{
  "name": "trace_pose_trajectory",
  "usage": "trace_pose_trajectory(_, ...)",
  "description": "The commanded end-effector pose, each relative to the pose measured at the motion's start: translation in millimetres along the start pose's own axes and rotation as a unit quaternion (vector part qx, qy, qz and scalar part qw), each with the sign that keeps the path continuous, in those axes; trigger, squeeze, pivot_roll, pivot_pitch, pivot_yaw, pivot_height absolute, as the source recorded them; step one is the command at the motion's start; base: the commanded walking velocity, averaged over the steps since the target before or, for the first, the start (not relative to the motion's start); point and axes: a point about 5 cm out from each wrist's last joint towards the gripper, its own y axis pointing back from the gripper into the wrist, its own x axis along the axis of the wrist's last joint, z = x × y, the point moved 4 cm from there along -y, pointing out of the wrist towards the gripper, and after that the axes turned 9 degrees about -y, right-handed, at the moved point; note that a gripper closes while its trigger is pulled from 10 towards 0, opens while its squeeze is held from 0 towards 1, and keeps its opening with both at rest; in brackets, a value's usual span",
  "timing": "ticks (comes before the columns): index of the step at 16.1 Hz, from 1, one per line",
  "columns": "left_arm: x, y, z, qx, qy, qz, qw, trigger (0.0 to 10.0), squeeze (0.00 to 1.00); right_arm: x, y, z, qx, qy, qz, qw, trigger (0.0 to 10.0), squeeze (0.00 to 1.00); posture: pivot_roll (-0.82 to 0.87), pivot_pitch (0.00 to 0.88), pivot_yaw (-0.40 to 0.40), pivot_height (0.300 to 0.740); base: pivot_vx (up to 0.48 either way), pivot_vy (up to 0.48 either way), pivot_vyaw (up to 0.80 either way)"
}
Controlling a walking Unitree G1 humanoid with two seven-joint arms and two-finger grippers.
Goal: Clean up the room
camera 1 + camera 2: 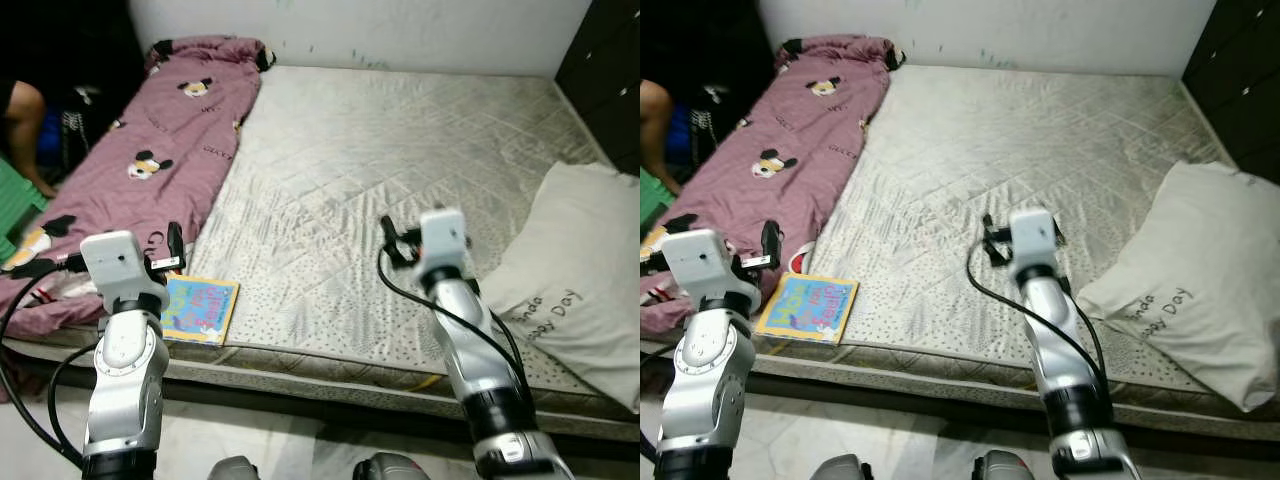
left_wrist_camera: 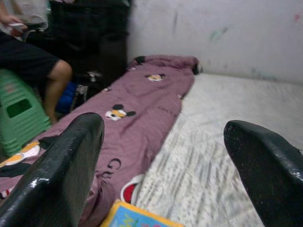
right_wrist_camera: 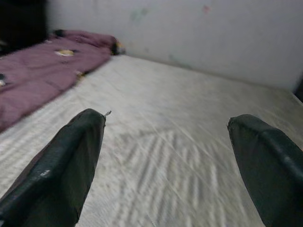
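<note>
Left gripper [image 2: 163,156] spread wide and empty above the colourful children's picture book [image 1: 200,309] at the grey quilted mattress's [image 1: 400,150] near edge, right gripper [image 3: 165,156] likewise agape mid-bed; looks like approach, next: lower onto book.

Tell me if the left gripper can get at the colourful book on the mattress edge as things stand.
Probably yes. The left gripper is open and hovers well above the book, which lies flat at the near edge of the mattress beside the purple blanket, with nothing lying on it.
</note>
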Motion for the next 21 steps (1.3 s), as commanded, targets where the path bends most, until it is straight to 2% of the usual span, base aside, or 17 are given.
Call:
trace_pose_trajectory(1, -15, 6.7, 2.8, -0.018, -0.012, -0.022, 1.0, 10.0, 0.0, -8, 7.0, 8.8, -0.022, -0.003, -0.005, 1.0, 10.0, 0.0, -0.08, 0.0, 0.053, 0.74, 0.0, 0.0, 0.0)
trace_pose_trajectory(2, -30, 9.7, -2.8, -0.002, -0.008, -0.048, 0.999, 10.0, 0.0, -25, 12.1, 10.6, -0.037, -0.011, -0.033, 0.999, 10.0, 0.0, -0.09, 0.0, 0.054, 0.74, 0.0, 0.0, 0.0)
trace_pose_trajectory(3, -34, 9.8, -8.4, 0.012, -0.004, -0.059, 0.998, 10.0, 0.0, -31, 13.8, 7.5, -0.036, -0.022, -0.045, 0.998, 10.0, 0.0, -0.09, 0.0, 0.056, 0.74, 0.0, 0.0, 0.0)
trace_pose_trajectory(5, -22, 2.0, -11.4, 0.013, -0.01, -0.041, 0.999, 10.0, 0.0, -32, 6.3, -3.9, -0.008, -0.011, -0.042, 0.999, 10.0, 0.0, -0.04, 0.0, 0.034, 0.74, 0.0, 0.0, 0.0)
trace_pose_trajectory(6, -8, 2.7, -13.7, 0.011, -0.019, -0.02, 1.0, 10.0, 0.0, -32, 0.8, -7.5, -0.003, -0.009, -0.048, 0.999, 10.0, 0.0, -0.01, 0.0, 0.0, 0.74, 0.0, 0.0, 0.0)
trace_pose_trajectory(7, -1, 3.1, -15.1, 0.013, -0.021, -0.014, 1.0, 10.0, 0.0, -31, -2.0, -11.0, 0.002, -0.012, -0.05, 0.999, 10.0, 0.0, 0.01, 0.0, -0.018, 0.74, 0.0, 0.0, 0.0)
trace_pose_trajectory(9, 15, -1.2, -21.8, 0.03, -0.014, 0.002, 0.999, 10.0, 0.0, -18, -11.9, -33.1, 0.043, -0.018, -0.039, 0.998, 10.0, 0.0, 0.05, 0.0, -0.063, 0.74, 0.0, 0.0, 0.0)
trace_pose_trajectory(11, 7, -8.2, -24.9, 0.051, -0.003, 0.005, 0.999, 10.0, 0.0, -17, -19.2, -45.4, 0.07, -0.005, -0.027, 0.997, 10.0, 0.0, 0.07, 0.0, -0.073, 0.74, 0.0, 0.0, 0.0)
trace_pose_trajectory(12, 0, -9.2, -28.9, 0.073, -0.006, -0.012, 0.997, 10.0, 0.0, -20, -22.5, -42.6, 0.061, 0.008, -0.034, 0.998, 10.0, 0.0, 0.07, 0.0, -0.078, 0.74, 0.0, 0.0, 0.0)
trace_pose_trajectory(13, 6, -10.7, -22.6, 0.066, 0.013, -0.009, 0.998, 10.0, 0.0, -7, -30.9, -38.9, 0.052, -0.012, -0.019, 0.998, 10.0, 0.0, 0.07, 0.0, -0.072, 0.74, 0.0, 0.0, 0.0)
trace_pose_trajectory(14, 8, -11.9, -11.0, 0.034, -0.008, 0.001, 0.999, 10.0, 0.0, 1, -35.1, -40.2, 0.057, -0.002, -0.006, 0.998, 10.0, 0.0, 0.05, 0.0, -0.063, 0.74, 0.0, 0.0, 0.0)
trace_pose_trajectory(16, 3, -18.9, -6.4, 0.038, 0.003, -0.014, 0.999, 10.0, 0.0, 9, -42.1, -32.5, 0.034, -0.01, 0.003, 0.999, 10.0, 0.0, 0.03, 0.0, -0.044, 0.74, 0.0, 0.0, 0.0)
trace_pose_trajectory(17, 14, -24.8, 2.0, 0.024, -0.005, 0.002, 1.0, 10.0, 0.0, 22, -44.4, -29.3, 0.029, 0.0, 0.028, 0.999, 10.0, 0.0, 0.01, 0.0, -0.027, 0.74, 0.0, 0.0, 0.0)
trace_pose_trajectory(21, 17, -28.6, 12.0, 0.013, 0.0, 0.009, 1.0, 10.0, 0.0, 26, -44.0, -21.0, 0.012, 0.011, 0.043, 0.999, 10.0, 0.0, -0.02, 0.0, -0.012, 0.74, 0.0, 0.0, 0.0)
